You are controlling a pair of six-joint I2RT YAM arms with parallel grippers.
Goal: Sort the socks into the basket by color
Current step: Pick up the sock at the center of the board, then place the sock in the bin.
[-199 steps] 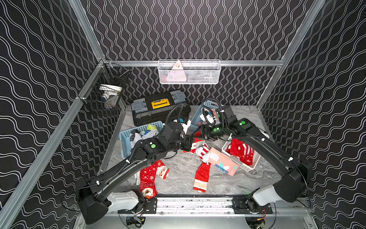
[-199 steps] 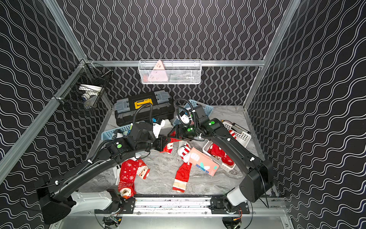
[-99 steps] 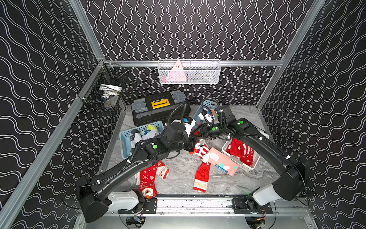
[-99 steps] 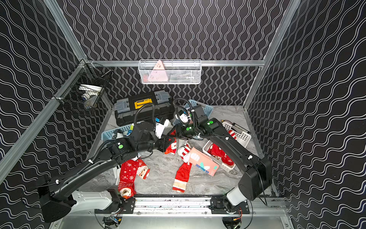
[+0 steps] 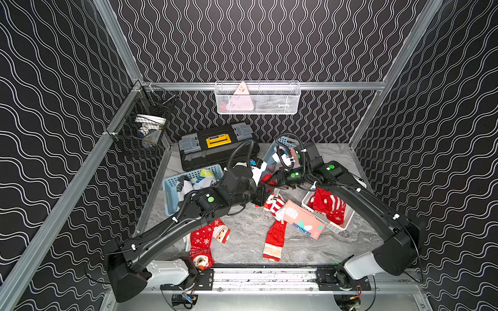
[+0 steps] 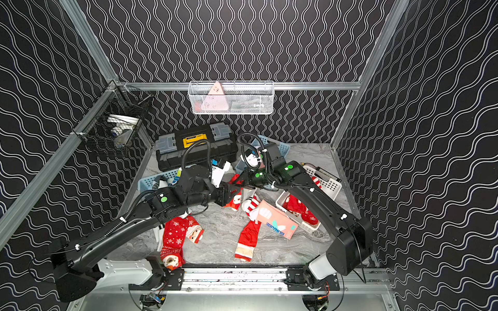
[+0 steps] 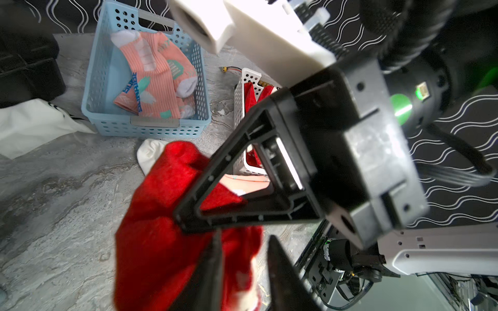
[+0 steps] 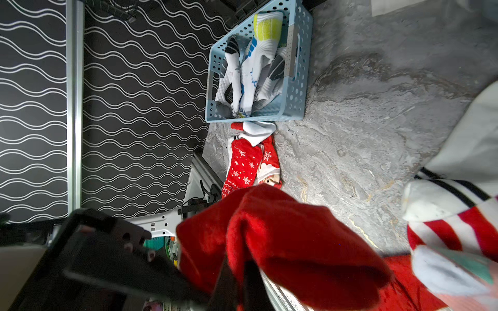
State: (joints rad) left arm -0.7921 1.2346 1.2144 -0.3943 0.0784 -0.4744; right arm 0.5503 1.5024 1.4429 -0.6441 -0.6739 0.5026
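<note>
Having just closed the right claw [image 8: 238, 266] tight on the red sock [image 8: 296, 237] held aloft over the middle of the desk [image 5: 242, 231] and parted the left claw [image 7: 244, 242] partway, looks handed over and ready for carrying to the white basket [image 5: 336, 224] of reds nearby.

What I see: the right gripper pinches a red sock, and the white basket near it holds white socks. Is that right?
Not quite. The white basket holds red socks, not white ones; both top views show it. The white socks lie in a blue basket. The right gripper does pinch a red sock, as the right wrist view shows.
</note>
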